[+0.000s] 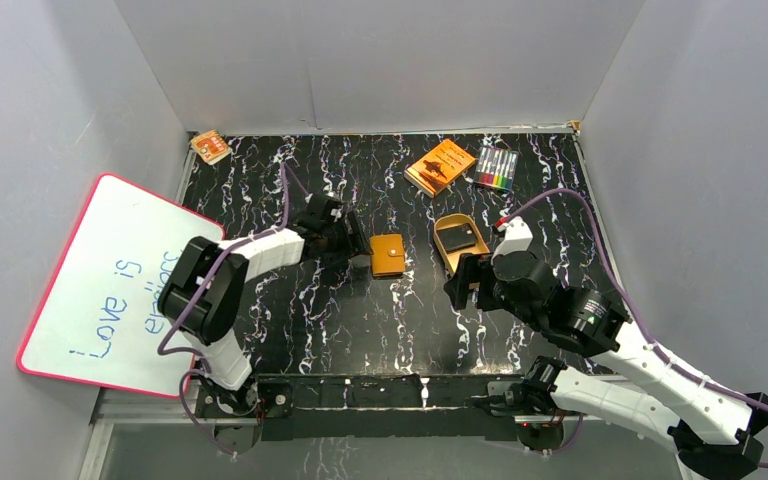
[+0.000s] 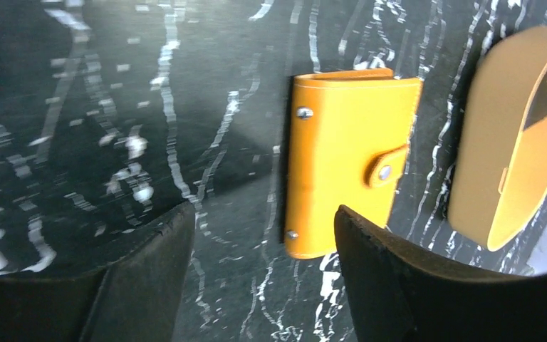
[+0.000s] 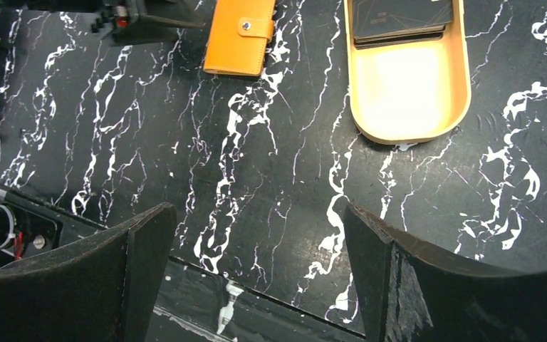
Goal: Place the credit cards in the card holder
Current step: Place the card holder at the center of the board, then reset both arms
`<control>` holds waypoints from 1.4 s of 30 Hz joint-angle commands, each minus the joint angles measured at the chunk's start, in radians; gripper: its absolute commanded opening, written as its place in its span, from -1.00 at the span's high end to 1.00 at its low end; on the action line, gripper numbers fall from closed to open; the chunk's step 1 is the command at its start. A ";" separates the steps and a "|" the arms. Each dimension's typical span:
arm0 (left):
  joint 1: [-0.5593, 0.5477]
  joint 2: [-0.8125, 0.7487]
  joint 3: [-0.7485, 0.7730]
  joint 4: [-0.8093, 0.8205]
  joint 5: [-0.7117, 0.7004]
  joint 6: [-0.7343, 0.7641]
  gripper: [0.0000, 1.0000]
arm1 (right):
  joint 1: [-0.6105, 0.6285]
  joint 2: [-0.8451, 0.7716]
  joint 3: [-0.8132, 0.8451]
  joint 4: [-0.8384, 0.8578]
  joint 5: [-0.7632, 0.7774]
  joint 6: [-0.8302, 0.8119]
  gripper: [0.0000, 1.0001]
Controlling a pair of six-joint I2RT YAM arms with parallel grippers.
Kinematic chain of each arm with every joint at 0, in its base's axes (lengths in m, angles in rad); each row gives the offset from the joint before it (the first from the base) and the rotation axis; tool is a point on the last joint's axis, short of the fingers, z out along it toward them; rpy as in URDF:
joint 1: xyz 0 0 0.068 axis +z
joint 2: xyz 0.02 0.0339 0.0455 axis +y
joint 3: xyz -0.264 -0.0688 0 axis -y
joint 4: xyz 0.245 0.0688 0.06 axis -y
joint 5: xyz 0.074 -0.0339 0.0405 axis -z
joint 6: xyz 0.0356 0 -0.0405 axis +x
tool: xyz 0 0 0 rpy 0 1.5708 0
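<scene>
The card holder is a closed orange wallet with its snap strap fastened, lying flat mid-table; it also shows in the left wrist view and the right wrist view. My left gripper is open and empty just left of it, low over the table, its right finger by the wallet's near corner. My right gripper is open and empty, near the gold tray's front end. No pale blue or grey credit cards show. A dark flat layered stack lies in the tray.
The gold oval tray sits right of the wallet. An orange book and a marker set lie at the back. A whiteboard leans at the left. A small orange-white box is at the back left corner.
</scene>
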 commanded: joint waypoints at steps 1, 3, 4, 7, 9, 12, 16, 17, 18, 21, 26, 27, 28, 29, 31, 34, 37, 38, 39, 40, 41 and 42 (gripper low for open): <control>0.062 -0.108 -0.051 -0.138 -0.111 0.044 -0.43 | -0.001 -0.012 0.038 -0.012 0.063 -0.005 -0.91; 0.074 -0.171 -0.061 -0.160 -0.136 0.053 -0.52 | -0.001 -0.012 0.037 -0.016 0.075 -0.009 -0.92; 0.075 -0.209 -0.062 -0.172 -0.168 0.059 -0.69 | -0.001 -0.009 0.037 -0.014 0.080 -0.012 -0.93; 0.076 -0.301 -0.052 -0.210 -0.243 0.087 -0.81 | 0.000 0.010 0.027 0.027 0.087 -0.034 -0.96; 0.075 -0.333 -0.020 -0.260 -0.279 0.115 -0.82 | 0.000 0.032 0.019 0.063 0.119 -0.031 -0.97; 0.075 -0.384 0.021 -0.323 -0.284 0.172 -0.83 | -0.001 0.093 0.038 0.079 0.218 0.053 -0.97; 0.074 -0.490 -0.007 -0.312 -0.200 0.220 -0.84 | -0.001 0.159 0.073 0.058 0.341 0.192 -0.97; 0.074 -0.515 -0.017 -0.311 -0.177 0.226 -0.85 | 0.000 0.163 0.068 0.052 0.395 0.269 -0.97; 0.074 -0.537 -0.030 -0.310 -0.159 0.227 -0.85 | 0.000 0.159 0.054 0.071 0.428 0.315 -0.97; 0.074 -0.615 -0.085 -0.310 -0.159 0.176 -0.85 | -0.001 0.117 -0.027 0.228 0.459 0.317 -0.97; 0.074 -0.711 -0.145 -0.416 -0.300 -0.119 -0.86 | -0.002 0.141 -0.041 0.362 0.440 0.184 -0.97; 0.074 -0.719 -0.142 -0.453 -0.325 -0.178 -0.86 | -0.001 0.164 -0.023 0.353 0.443 0.171 -0.97; 0.074 -0.726 -0.137 -0.495 -0.351 -0.231 -0.86 | -0.002 0.195 0.011 0.335 0.447 0.160 -0.97; 0.074 -0.733 -0.127 -0.521 -0.364 -0.256 -0.86 | -0.002 0.226 0.037 0.320 0.445 0.139 -0.97; 0.074 -0.745 -0.102 -0.548 -0.365 -0.244 -0.86 | -0.002 0.290 0.096 0.320 0.403 0.036 -0.97; 0.074 -0.736 -0.006 -0.571 -0.317 -0.098 -0.86 | -0.003 0.396 0.190 0.266 0.367 -0.040 -0.97; 0.074 -0.730 0.073 -0.568 -0.319 0.053 -0.86 | -0.003 0.437 0.226 0.249 0.429 0.019 -0.97; 0.074 -0.736 0.091 -0.545 -0.310 0.110 -0.86 | -0.002 0.419 0.214 0.302 0.426 -0.044 -0.97; 0.074 -0.744 0.122 -0.527 -0.290 0.168 -0.86 | -0.002 0.396 0.196 0.405 0.395 -0.154 -0.97; 0.074 -0.741 0.166 -0.526 -0.280 0.213 -0.86 | -0.002 0.374 0.189 0.476 0.360 -0.227 -0.97; 0.074 -0.718 0.229 -0.546 -0.275 0.255 -0.87 | -0.002 0.357 0.204 0.516 0.339 -0.265 -0.97; 0.074 -0.686 0.307 -0.582 -0.287 0.293 -0.86 | -0.002 0.351 0.231 0.526 0.332 -0.292 -0.97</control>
